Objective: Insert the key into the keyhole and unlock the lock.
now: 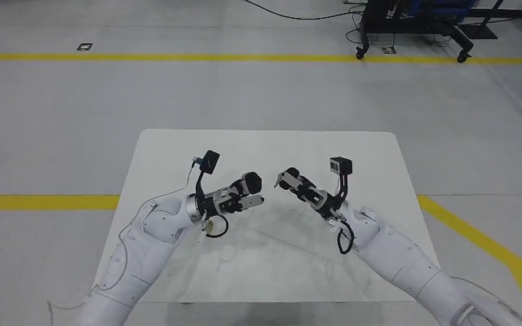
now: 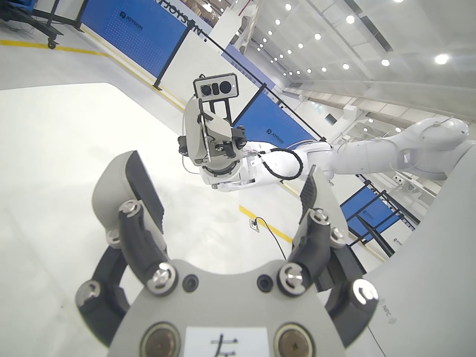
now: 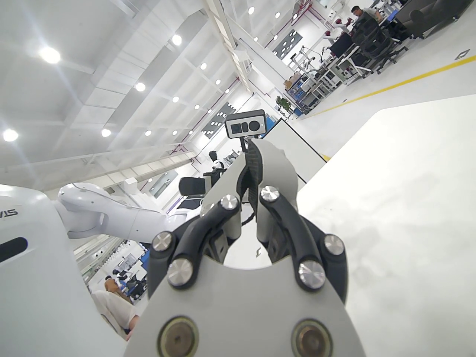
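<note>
The left gripper [image 2: 221,167] stands open, its fingers [image 2: 143,183] wide apart. The right gripper [image 3: 252,159] is closed, its pads [image 3: 254,167] pressed together. Both hang above the middle of the white table [image 1: 163,155], tips facing each other, near but not touching.

I see dark lettering on the blue panels [image 2: 130,27] and one handwritten character on a label [image 2: 226,341] on the left gripper [image 2: 230,183].
</note>
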Available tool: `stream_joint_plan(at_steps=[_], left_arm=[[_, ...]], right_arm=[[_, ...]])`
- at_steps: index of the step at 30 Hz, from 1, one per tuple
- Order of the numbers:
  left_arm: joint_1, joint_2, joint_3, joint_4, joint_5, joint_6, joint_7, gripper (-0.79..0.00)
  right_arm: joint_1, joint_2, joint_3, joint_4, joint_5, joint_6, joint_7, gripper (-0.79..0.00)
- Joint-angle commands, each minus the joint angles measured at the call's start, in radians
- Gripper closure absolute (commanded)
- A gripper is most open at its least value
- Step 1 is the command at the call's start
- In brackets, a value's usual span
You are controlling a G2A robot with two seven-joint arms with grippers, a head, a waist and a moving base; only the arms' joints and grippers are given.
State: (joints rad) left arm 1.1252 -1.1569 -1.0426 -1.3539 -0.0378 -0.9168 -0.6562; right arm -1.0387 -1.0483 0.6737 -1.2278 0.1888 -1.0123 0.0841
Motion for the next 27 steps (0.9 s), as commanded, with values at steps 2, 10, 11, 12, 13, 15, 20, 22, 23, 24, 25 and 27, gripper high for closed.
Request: stream_joint_plan(at_steps=[2,10,11,12,13,15,20,22,23,24,25,27], left_arm=[[-0.002,-0.004,0.008,0.002,0.031,0.014,0.036,-0.646],[-0.007,-0.015,0.032,0.006,0.121,0.065,0.105,-0.376],[-0.008,-0.016,0.035,0.005,0.125,0.068,0.111,-0.363],[-0.008,-0.017,0.037,0.005,0.129,0.070,0.116,-0.351],[-0.008,-0.017,0.040,0.006,0.132,0.072,0.119,-0.339],[-0.010,-0.018,0.044,0.007,0.137,0.074,0.122,-0.299],[-0.015,-0.021,0.053,0.011,0.154,0.077,0.127,-0.169],[-0.015,-0.022,0.055,0.013,0.155,0.079,0.132,-0.123],[-0.013,-0.022,0.059,0.013,0.146,0.078,0.133,-0.034],[-0.015,-0.023,0.060,0.014,0.142,0.077,0.130,0.000],[-0.016,-0.023,0.060,0.017,0.145,0.082,0.128,0.000],[-0.017,-0.023,0.063,0.017,0.151,0.087,0.128,0.000]], right_arm=[[-0.001,-0.010,0.023,0.016,-0.028,0.000,0.032,0.000],[-0.012,-0.045,0.056,0.029,-0.061,0.000,0.061,0.000],[-0.014,-0.049,0.061,0.031,-0.067,0.000,0.062,0.000],[-0.015,-0.052,0.066,0.033,-0.072,0.000,0.065,0.000],[-0.016,-0.055,0.071,0.038,-0.080,0.000,0.067,0.000],[-0.017,-0.061,0.079,0.044,-0.094,0.000,0.067,0.000],[-0.023,-0.076,0.100,0.061,-0.148,0.000,0.051,0.000],[-0.026,-0.081,0.104,0.063,-0.161,0.000,0.046,0.000],[-0.027,-0.083,0.106,0.064,-0.168,0.000,0.046,0.000],[-0.028,-0.085,0.110,0.066,-0.175,0.000,0.044,0.000],[-0.029,-0.087,0.113,0.065,-0.180,0.000,0.041,0.000],[-0.034,-0.089,0.121,0.063,-0.189,0.000,0.037,0.000]])
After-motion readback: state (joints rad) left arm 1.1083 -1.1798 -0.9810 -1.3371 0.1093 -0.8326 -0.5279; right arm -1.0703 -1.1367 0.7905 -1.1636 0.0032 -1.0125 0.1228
